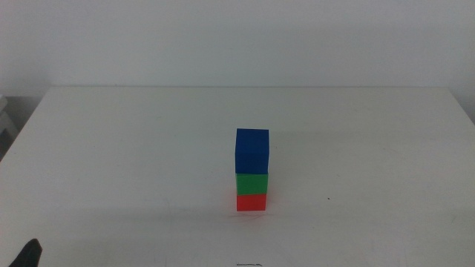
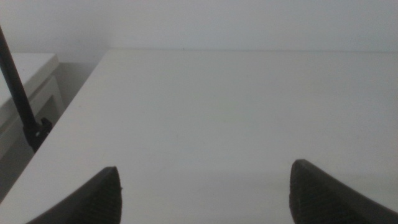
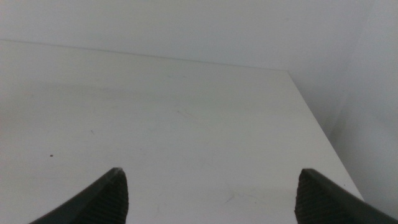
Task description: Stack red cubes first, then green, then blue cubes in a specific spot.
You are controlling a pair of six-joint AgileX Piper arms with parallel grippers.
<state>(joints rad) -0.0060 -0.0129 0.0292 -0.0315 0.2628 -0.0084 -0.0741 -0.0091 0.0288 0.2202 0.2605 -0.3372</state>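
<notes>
In the middle view a stack of three cubes stands on the white table. The red cube is at the bottom, the green cube sits on it, and the blue cube is on top. My left gripper is open and empty over bare table, and only its tip shows at the bottom left of the middle view. My right gripper is open and empty over bare table and is out of the middle view. Neither wrist view shows the cubes.
The white table ends at a far edge against a pale wall. A dark stand pole and a white shelf stand beside the table's edge in the left wrist view. The table's corner shows in the right wrist view.
</notes>
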